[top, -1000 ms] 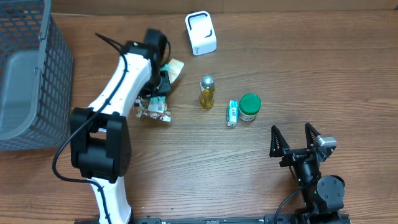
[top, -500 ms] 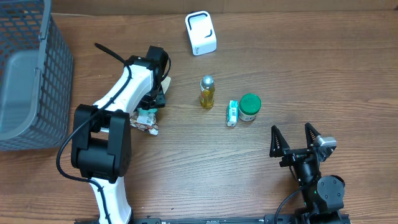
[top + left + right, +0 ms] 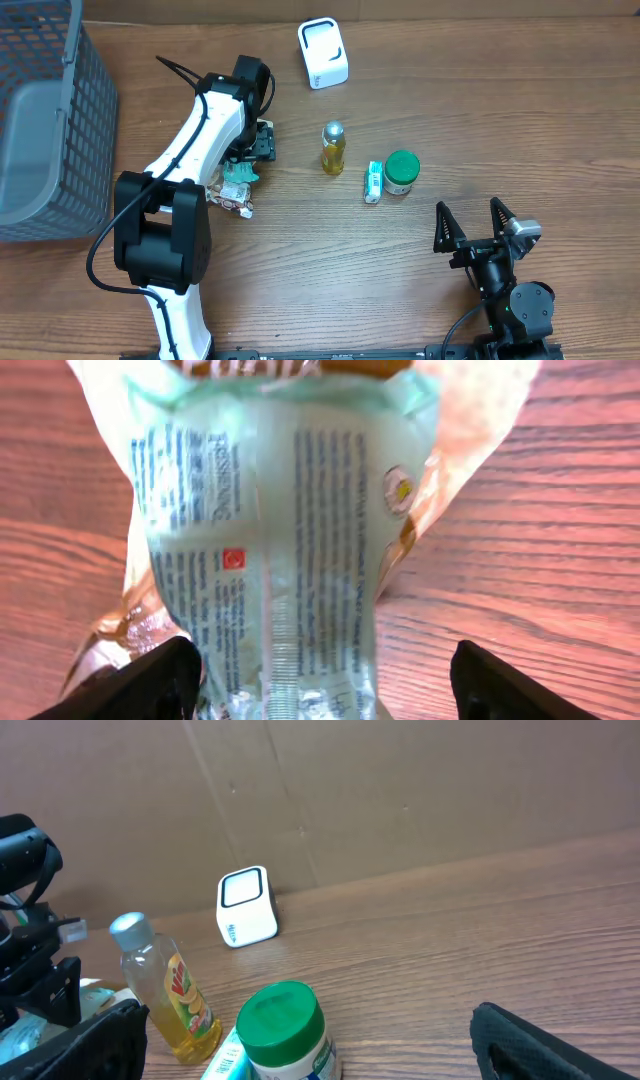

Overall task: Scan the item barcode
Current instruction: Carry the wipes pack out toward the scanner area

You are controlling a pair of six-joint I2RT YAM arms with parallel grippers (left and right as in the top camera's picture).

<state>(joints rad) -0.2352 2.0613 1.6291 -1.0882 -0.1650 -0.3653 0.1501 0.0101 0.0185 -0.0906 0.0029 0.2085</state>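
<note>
The left tool [image 3: 325,690] hangs over the left middle of the counter [image 3: 300,270], its fingers spread wide and gripping nothing. The snack packet [image 3: 232,190] lies on the wood just below it with its small-print side facing up and one end between the two fingertips. Whether the left fingertip touches the wrapper I cannot tell. The white scanner [image 3: 323,53] stands at the far edge, to the right of the packet and well apart from it. A small yellow bottle [image 3: 333,147] stands upright near the middle. To its right is a jar with a green lid [image 3: 402,172], with a little box [image 3: 373,182] just beside the jar's left side. A grey wire basket [image 3: 45,120] sits at the far left. The right tool [image 3: 470,228] rests at the near right, fingers spread wide and empty
</note>
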